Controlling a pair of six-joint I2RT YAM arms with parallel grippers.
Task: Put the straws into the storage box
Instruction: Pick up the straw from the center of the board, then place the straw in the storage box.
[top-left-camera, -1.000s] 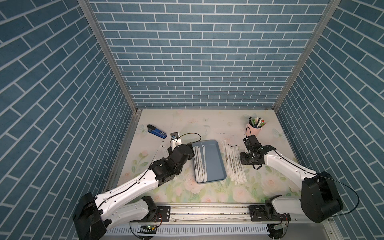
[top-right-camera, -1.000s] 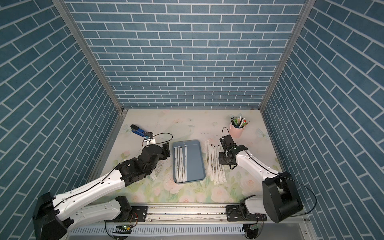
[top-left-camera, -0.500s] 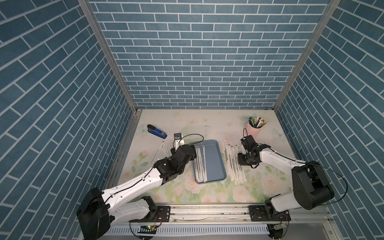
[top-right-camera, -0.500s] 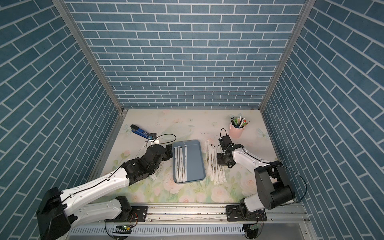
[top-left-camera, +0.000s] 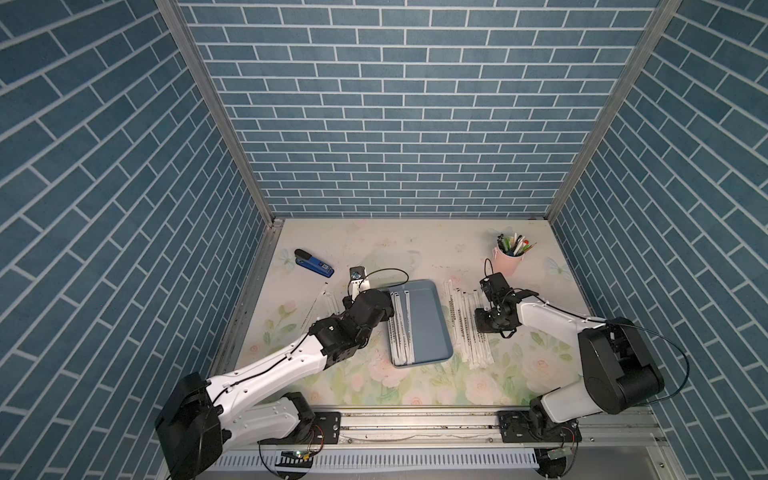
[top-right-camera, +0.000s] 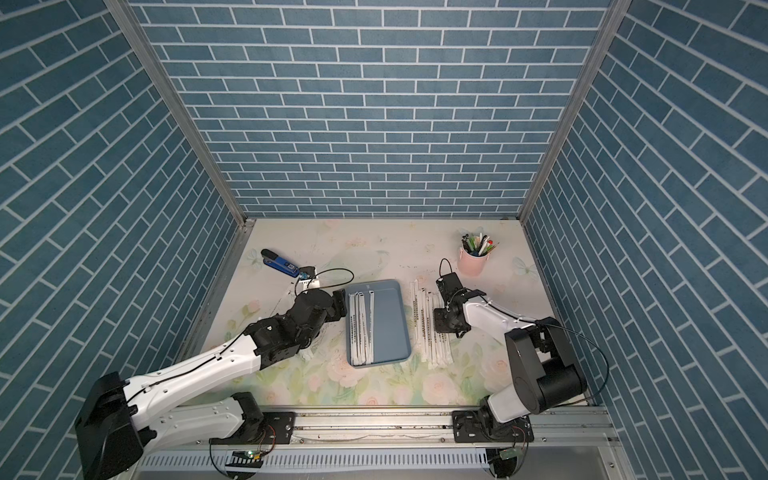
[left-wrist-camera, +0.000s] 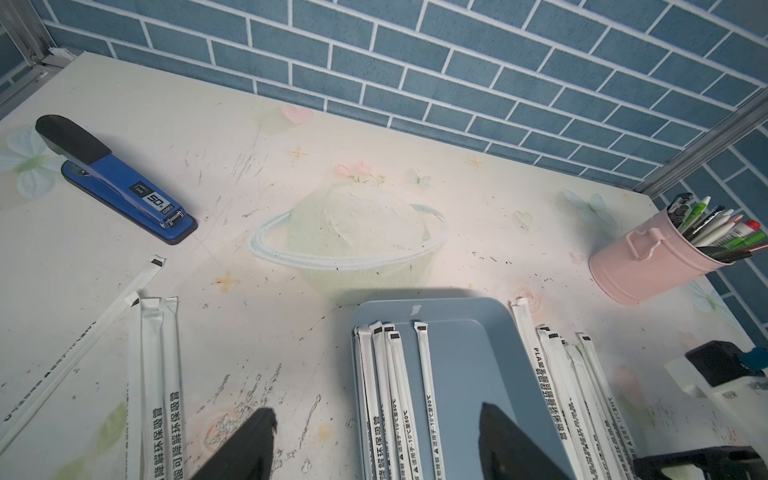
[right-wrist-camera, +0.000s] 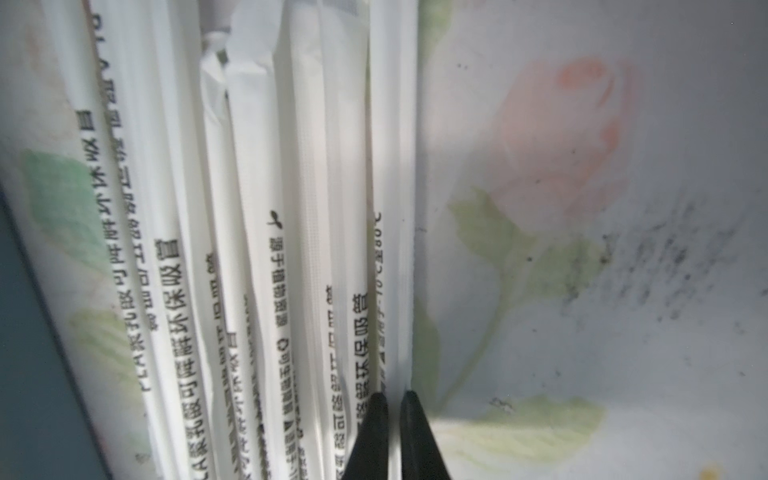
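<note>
The storage box (top-left-camera: 428, 328) (top-right-camera: 388, 328) (left-wrist-camera: 469, 374) lies mid-table, with several straws (top-left-camera: 399, 328) (left-wrist-camera: 390, 395) along its left side. More straws (top-left-camera: 465, 328) (top-right-camera: 426, 328) (right-wrist-camera: 299, 208) lie in a pile on the table right of it. A few straws (top-left-camera: 320, 299) (left-wrist-camera: 153, 374) lie on its left. My right gripper (right-wrist-camera: 392, 399) (top-left-camera: 484, 322) is down at the pile's outer edge, shut on the outermost straw. My left gripper (left-wrist-camera: 376, 432) (top-right-camera: 340, 303) hangs open over the box's left rim, holding nothing.
A blue-and-black stapler (top-left-camera: 313, 262) (left-wrist-camera: 116, 183) lies at the back left. A pink cup of pens (top-left-camera: 509, 259) (left-wrist-camera: 640, 266) stands at the back right, just behind the right arm. Brick walls enclose three sides, and a metal rail (top-left-camera: 415, 424) runs along the front.
The right gripper's fingers have closed on the outermost straw of the right pile, and that arm's elbow has swung back. The left gripper has edged toward the box, still open.
</note>
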